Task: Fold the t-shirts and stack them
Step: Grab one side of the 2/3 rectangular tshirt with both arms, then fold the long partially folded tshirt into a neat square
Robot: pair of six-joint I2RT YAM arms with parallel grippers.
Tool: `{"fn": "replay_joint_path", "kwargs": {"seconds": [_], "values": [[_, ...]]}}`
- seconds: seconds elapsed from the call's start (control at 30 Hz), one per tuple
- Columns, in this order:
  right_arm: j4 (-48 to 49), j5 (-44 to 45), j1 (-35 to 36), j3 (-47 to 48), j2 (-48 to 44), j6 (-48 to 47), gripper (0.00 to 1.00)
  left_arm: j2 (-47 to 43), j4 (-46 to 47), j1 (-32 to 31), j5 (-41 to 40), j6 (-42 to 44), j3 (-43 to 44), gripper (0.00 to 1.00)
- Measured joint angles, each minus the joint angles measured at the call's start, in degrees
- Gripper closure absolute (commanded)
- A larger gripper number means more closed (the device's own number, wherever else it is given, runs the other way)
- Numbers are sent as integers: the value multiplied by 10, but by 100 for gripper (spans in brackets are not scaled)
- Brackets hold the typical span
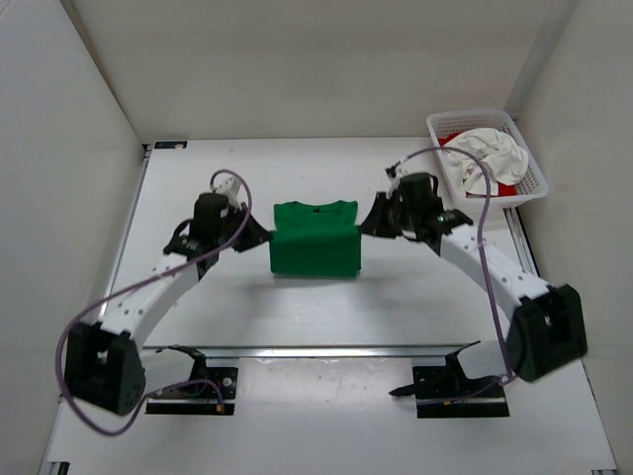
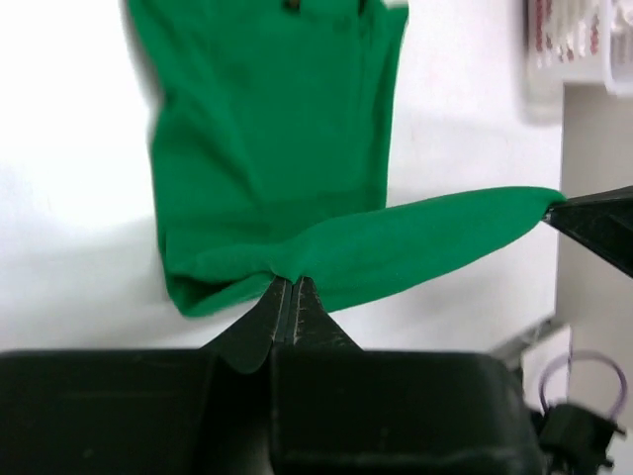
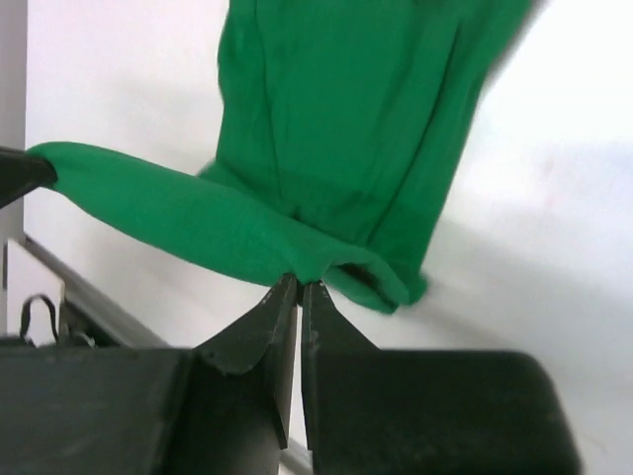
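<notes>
So I had both arms on the green shirt (image 1: 315, 237), which sat in the middle of the table (image 1: 297, 307) with its collar toward the far side. The left gripper (image 2: 290, 287) was pinched tight on the cloth at the shirt's left edge. The right gripper (image 3: 300, 287) was clamped the same way on the right edge, fingers squeezed together on the fabric. In both wrist views a band of green cloth ran stretched between the two sets of fingertips, and the rest of the shirt hung down from it to the table. From the top camera, the grippers were touching the shirt about halfway along its sides, one each side. The off-white shirt (image 1: 483, 158) was bunched up in the white mesh basket (image 1: 475, 116) at the far right corner, with the red shirt (image 1: 506, 188) peeking out underneath.
</notes>
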Motion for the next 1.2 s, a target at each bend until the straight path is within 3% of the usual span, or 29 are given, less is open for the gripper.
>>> {"fn": "replay_joint_path", "kwargs": {"seconds": [0.27,0.4,0.5,0.53,0.6,0.7,0.73,0.77,0.9,1.07,1.13,1.2], "values": [[9,-37,-82,243,274,-39,100,309,37,17,-55,31,259,100],[-4,-56,-105,351,398,-48,98,447,35,38,-64,35,357,93],[-21,-84,-114,438,482,-49,76,507,26,53,-62,32,397,71],[-32,-87,-116,471,510,-49,65,529,21,60,-61,30,414,55],[-41,-91,-119,506,537,-50,62,540,21,70,-61,24,421,44],[-75,-92,-122,559,557,-58,58,538,25,93,-60,19,420,36],[-78,-92,-122,563,553,-61,57,532,33,99,-60,18,413,33],[-76,-91,-122,562,546,-62,58,518,45,106,-60,16,397,22],[-48,-84,-121,471,467,-59,58,445,83,125,-38,8,305,8],[35,-90,-112,258,309,-28,56,361,150,98,-3,-10,126,11],[57,-96,-104,207,268,-20,56,372,158,79,9,-16,104,16],[79,-99,-95,176,247,-16,56,384,177,62,20,-19,110,28]]}}
